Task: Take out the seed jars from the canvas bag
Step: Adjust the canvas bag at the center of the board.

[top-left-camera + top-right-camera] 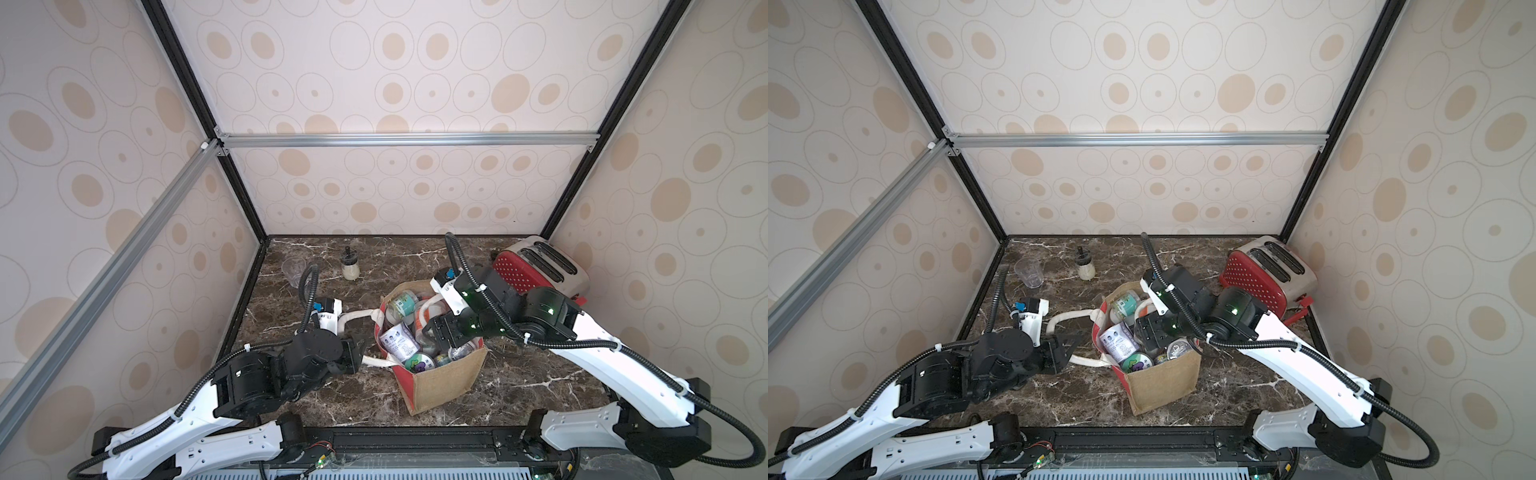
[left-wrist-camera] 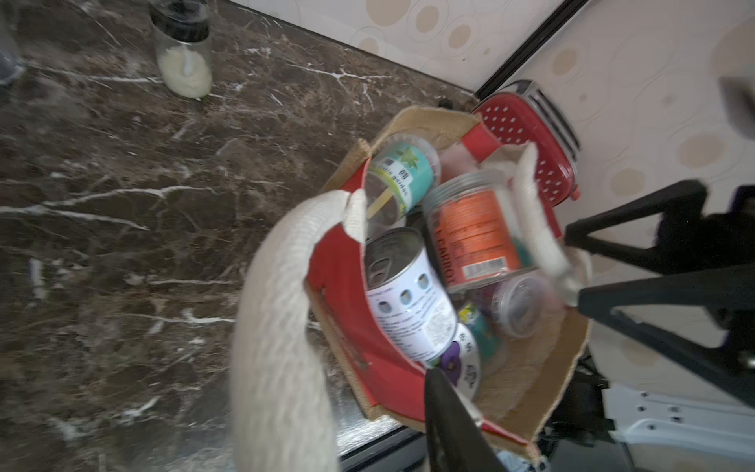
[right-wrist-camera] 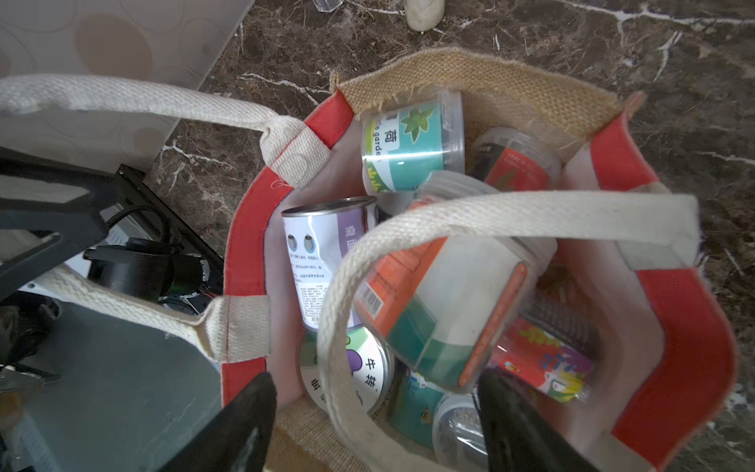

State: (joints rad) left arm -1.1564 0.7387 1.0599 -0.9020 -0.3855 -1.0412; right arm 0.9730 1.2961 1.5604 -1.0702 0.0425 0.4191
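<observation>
The canvas bag [image 1: 449, 374] [image 1: 1163, 382] stands upright mid-table, mouth open and full of seed jars. Among them are a teal-labelled jar [image 3: 408, 147] [image 2: 402, 171], a white tin-like jar [image 3: 322, 261] [image 1: 397, 338], an orange-labelled jar [image 3: 441, 294] [image 2: 474, 229], a lid with a purple cartoon [image 3: 347, 367] and a small clear cup [image 3: 457, 429]. My right gripper [image 3: 376, 425] [image 1: 440, 332] hangs open over the bag's mouth, with a white handle [image 3: 510, 212] looping between its fingers. My left gripper [image 1: 357, 353] is at the bag's left, open, beside the other handle [image 2: 278, 327]. Only one of its fingers [image 2: 449, 429] shows.
A black-topped shaker of white powder [image 1: 350, 268] and a clear glass [image 1: 294, 270] stand at the back left. A red toaster [image 1: 536, 266] sits at the back right, close behind my right arm. Patterned walls close in the marble table [image 1: 519, 386] on three sides.
</observation>
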